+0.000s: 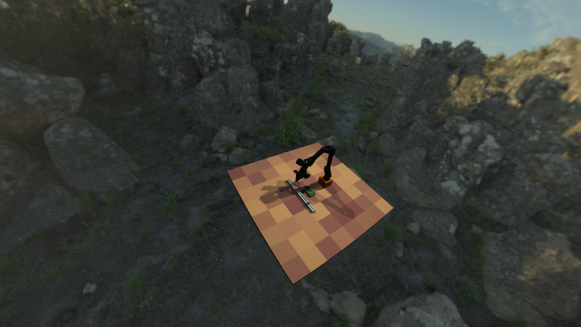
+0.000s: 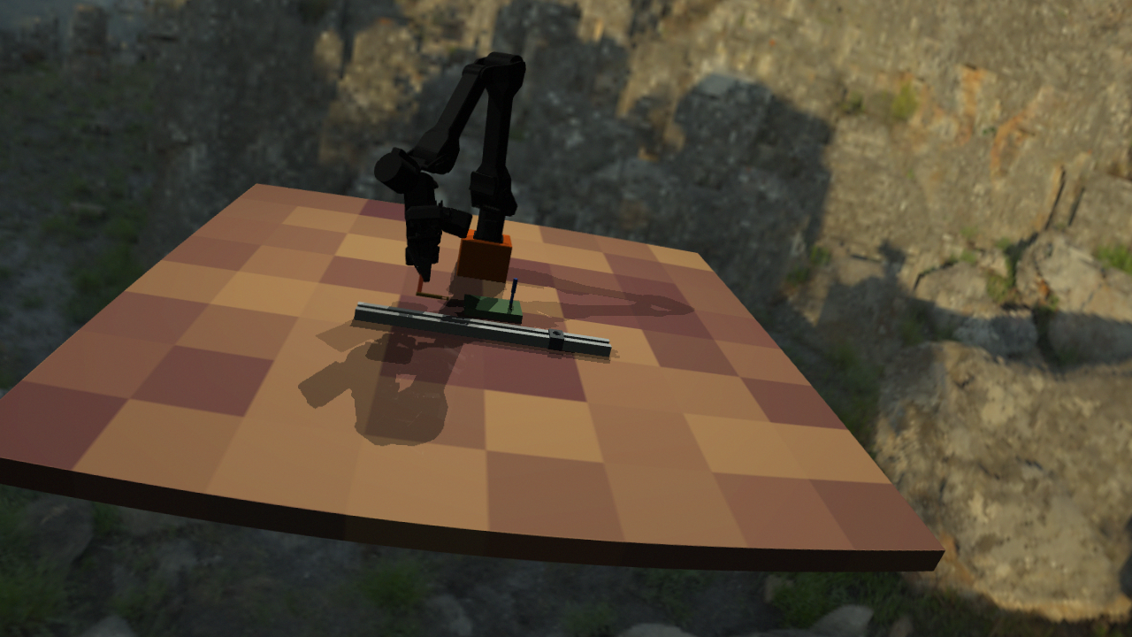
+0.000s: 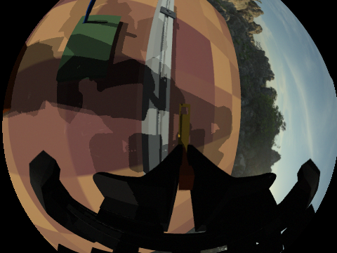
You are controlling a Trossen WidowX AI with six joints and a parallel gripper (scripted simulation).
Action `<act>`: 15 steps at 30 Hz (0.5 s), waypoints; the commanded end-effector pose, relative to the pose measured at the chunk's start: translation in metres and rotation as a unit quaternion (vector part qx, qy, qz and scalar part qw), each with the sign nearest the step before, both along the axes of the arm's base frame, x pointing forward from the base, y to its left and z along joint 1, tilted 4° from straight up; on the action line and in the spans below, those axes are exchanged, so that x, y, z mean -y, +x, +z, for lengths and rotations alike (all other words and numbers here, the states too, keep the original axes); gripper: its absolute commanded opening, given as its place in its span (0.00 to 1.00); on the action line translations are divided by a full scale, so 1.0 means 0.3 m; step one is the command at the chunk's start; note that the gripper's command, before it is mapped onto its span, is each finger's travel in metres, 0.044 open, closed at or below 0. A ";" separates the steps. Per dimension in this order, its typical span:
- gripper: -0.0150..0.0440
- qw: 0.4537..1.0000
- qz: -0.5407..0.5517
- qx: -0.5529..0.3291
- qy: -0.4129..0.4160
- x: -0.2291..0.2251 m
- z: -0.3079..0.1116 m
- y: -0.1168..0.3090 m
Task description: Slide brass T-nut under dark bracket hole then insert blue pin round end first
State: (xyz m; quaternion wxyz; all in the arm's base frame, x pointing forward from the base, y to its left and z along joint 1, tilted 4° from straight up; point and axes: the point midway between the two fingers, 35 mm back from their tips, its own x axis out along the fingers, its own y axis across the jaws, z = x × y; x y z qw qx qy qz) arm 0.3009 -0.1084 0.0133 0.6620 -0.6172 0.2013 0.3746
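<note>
Above the table (image 1: 300,240) (image 2: 546,483) (image 3: 81,154): the black arm (image 1: 312,157) (image 2: 498,118) reached down from its orange base block (image 1: 325,182) (image 2: 485,257).
Gripper (image 1: 295,180) (image 2: 427,280) (image 3: 184,148): closed on the orange handle (image 2: 419,286) (image 3: 186,177), pointing down.
Brass T-nut (image 2: 433,295) (image 3: 184,124): at the handle's lower end, outside the slot, held up near one end of the rail.
Aluminum rail (image 1: 301,195) (image 2: 475,326) (image 3: 152,123): lay on the table, its slot facing up.
Dark bracket (image 2: 556,339) (image 3: 168,13): sat across the rail, toward the end farther from the gripper, its hole on top.
Green tray (image 1: 310,192) (image 2: 494,308) (image 3: 93,43): rested beside the rail, on the base block's side.
Blue pin (image 2: 513,294) (image 3: 90,10): stood upright in the tray.
</note>
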 end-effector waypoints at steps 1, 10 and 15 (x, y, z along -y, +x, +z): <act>0.00 1.000 0.000 -0.004 0.003 -0.006 -0.027 -0.010; 0.00 1.000 -0.001 -0.004 0.002 -0.008 -0.052 -0.013; 0.00 1.000 -0.001 -0.004 0.002 -0.007 -0.061 -0.013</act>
